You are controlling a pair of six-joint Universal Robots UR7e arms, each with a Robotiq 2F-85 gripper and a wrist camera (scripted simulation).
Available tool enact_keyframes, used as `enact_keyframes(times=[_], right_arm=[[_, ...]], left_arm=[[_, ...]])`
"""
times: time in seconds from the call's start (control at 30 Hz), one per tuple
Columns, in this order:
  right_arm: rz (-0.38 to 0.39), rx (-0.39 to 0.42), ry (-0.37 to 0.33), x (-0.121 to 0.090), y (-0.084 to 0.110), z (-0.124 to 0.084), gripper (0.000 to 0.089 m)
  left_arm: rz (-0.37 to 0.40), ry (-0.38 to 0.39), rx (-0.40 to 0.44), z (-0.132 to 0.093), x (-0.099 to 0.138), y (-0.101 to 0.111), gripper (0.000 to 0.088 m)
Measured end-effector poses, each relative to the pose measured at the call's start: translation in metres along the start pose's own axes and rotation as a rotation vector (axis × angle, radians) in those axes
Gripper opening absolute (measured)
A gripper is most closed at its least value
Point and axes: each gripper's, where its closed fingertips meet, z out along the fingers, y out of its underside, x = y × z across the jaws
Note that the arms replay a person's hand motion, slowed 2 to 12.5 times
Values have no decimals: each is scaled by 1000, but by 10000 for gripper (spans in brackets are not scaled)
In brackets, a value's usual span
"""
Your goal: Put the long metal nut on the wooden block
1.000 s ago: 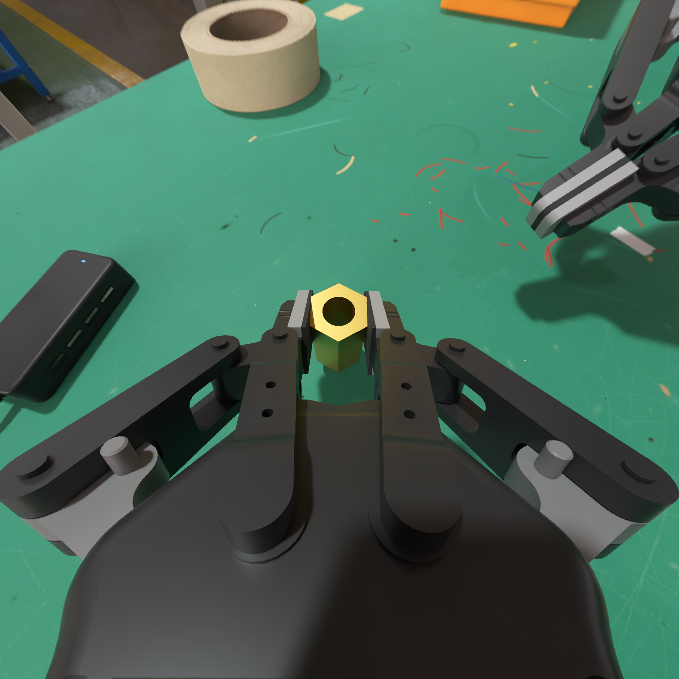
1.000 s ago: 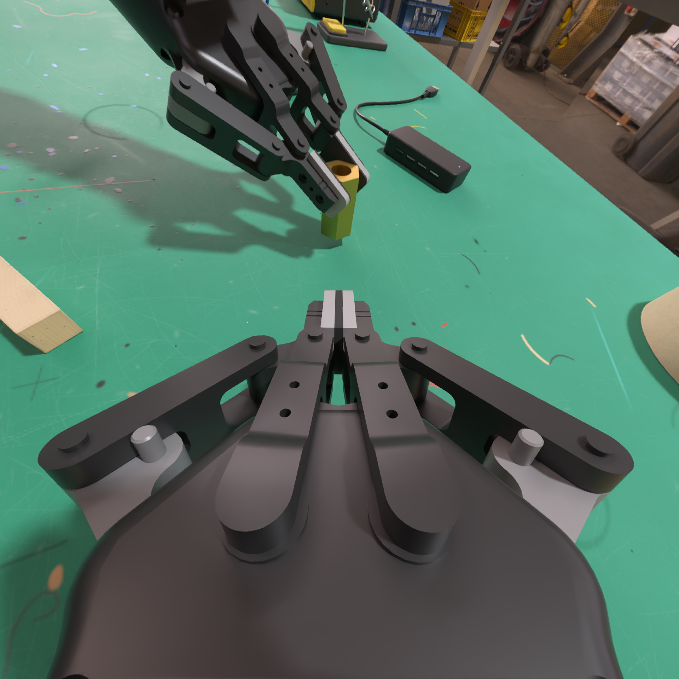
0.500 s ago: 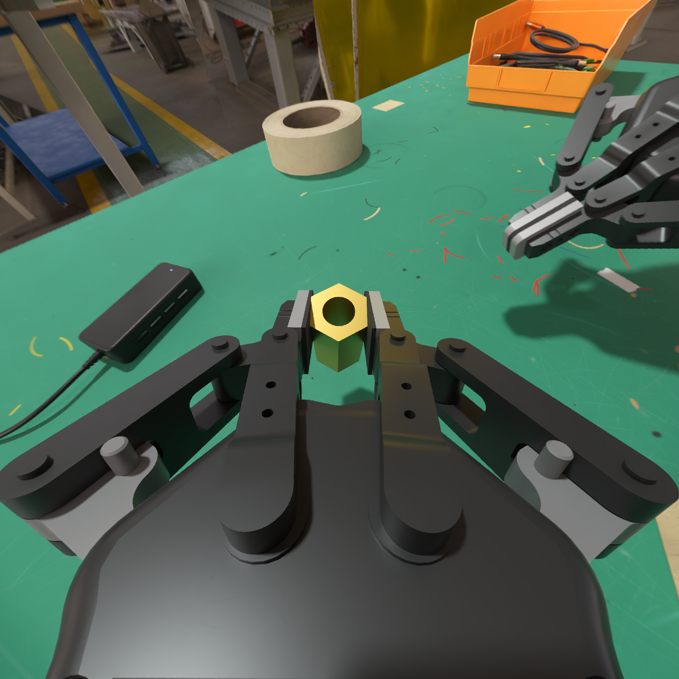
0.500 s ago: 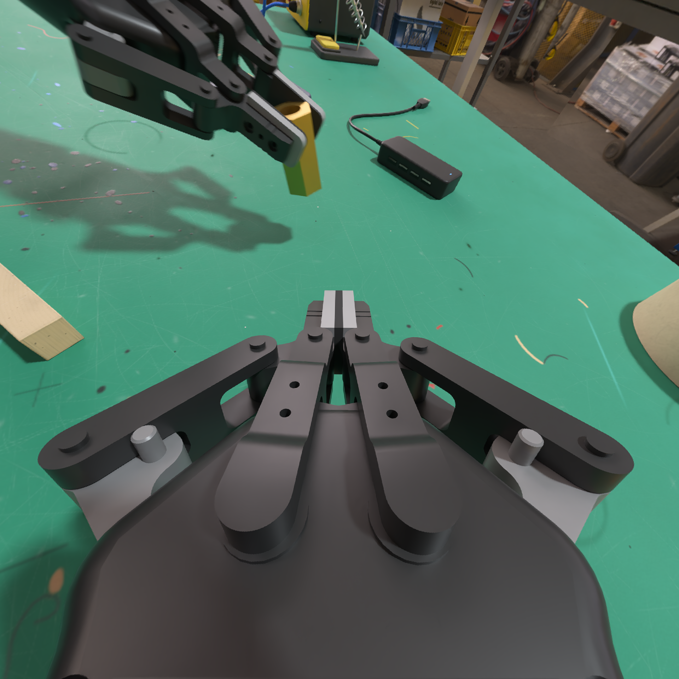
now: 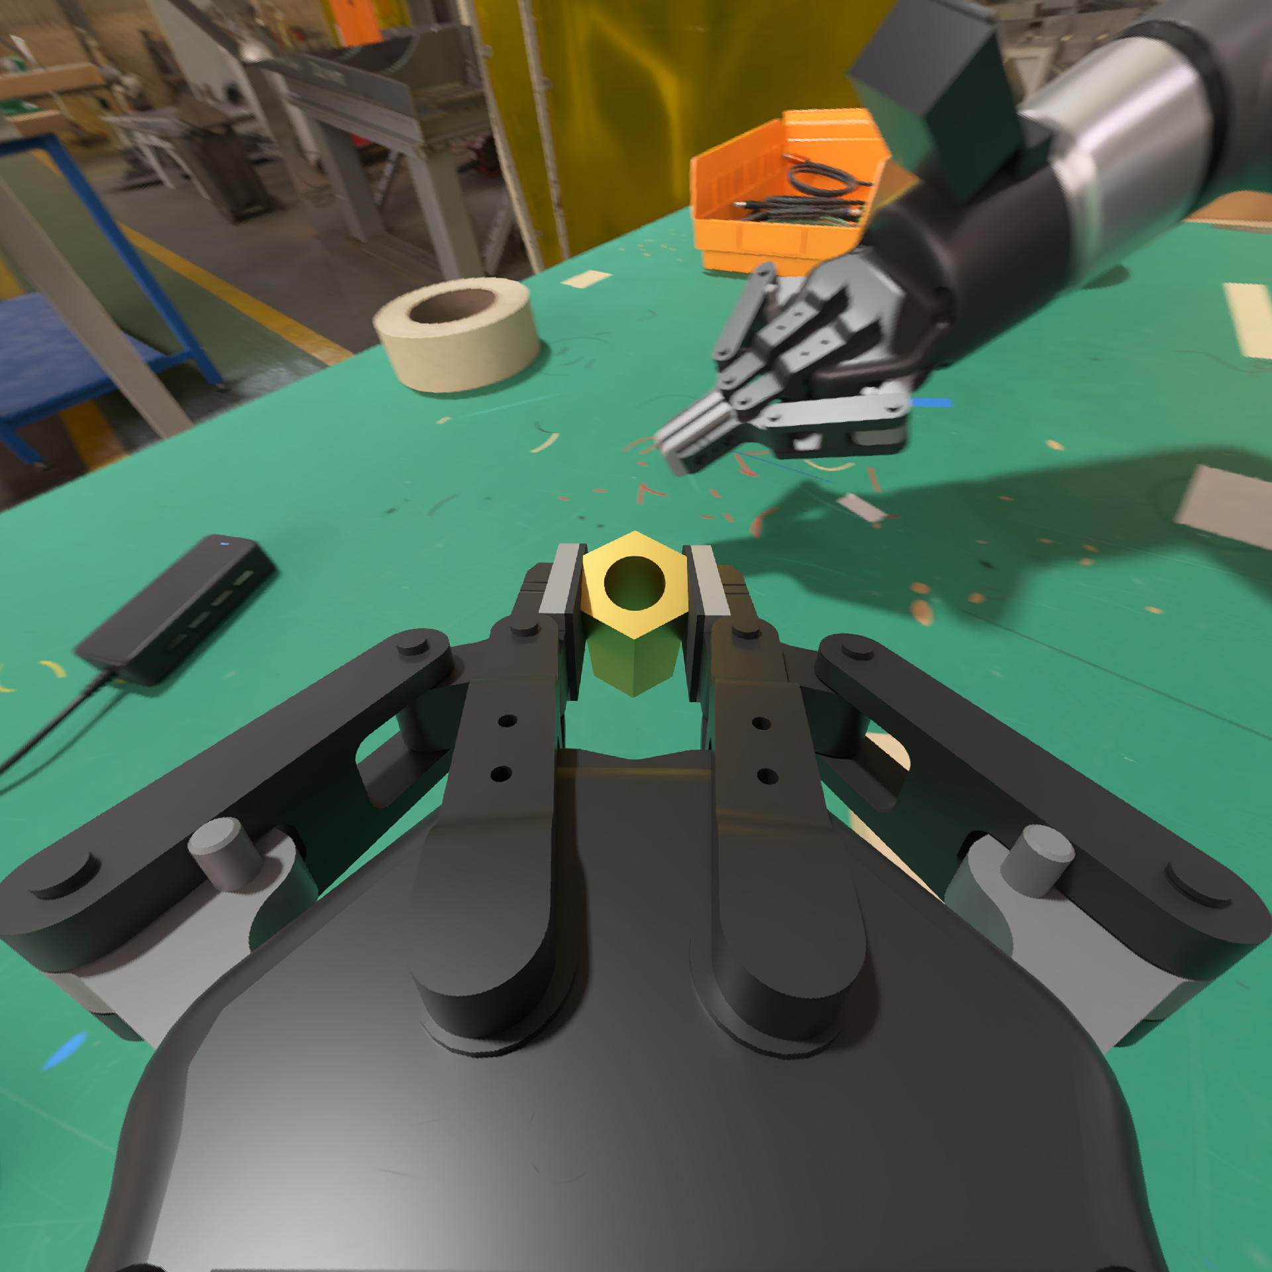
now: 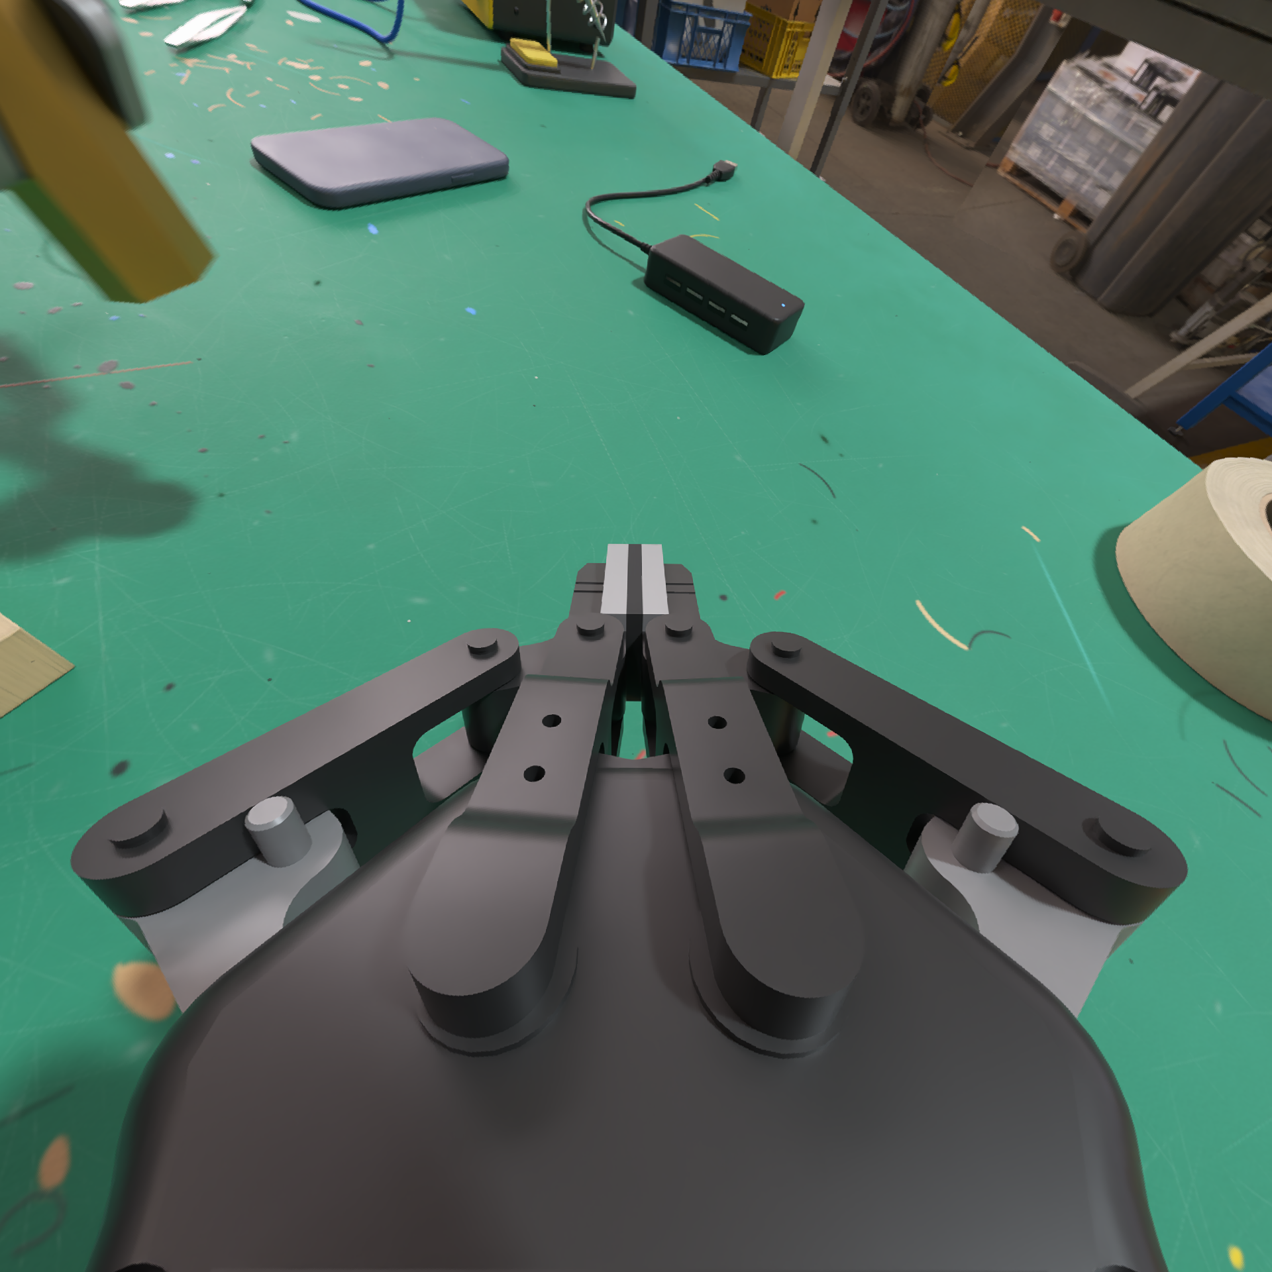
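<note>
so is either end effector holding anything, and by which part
The left end effector grips the long metal nut by two opposite flat sides near its top end. The right end effector is shut and empty.

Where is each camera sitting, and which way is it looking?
Left wrist view: on the left gripper, looking along its fingers, shut on the long metal nut, toward a tape roll and orange bin.
Right wrist view: on the right gripper, shut and empty, looking across the green table; the wooden block shows at the edge.
Both show the black hub and the nut.
</note>
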Motion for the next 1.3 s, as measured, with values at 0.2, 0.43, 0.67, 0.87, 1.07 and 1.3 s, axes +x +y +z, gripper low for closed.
enact_keyframes(times=[0.2,0.43,0.67,0.87,1.07,1.3], right_arm=[[-21,-29,30,1,3,3,0],[-52,-63,56,1,7,5,0],[-81,-87,73,-1,9,7,0],[-89,-97,82,0,11,7,0],[-85,-105,71,-1,12,8,0],[-83,-101,55,-3,11,8,0]], left_arm=[[-1,130,-43,-13,38,3,241],[27,195,-110,-20,61,7,241],[35,235,-168,-20,75,11,241],[47,235,-203,-17,79,18,241],[54,225,-271,-13,81,32,241],[70,210,-343,-10,81,47,241]])
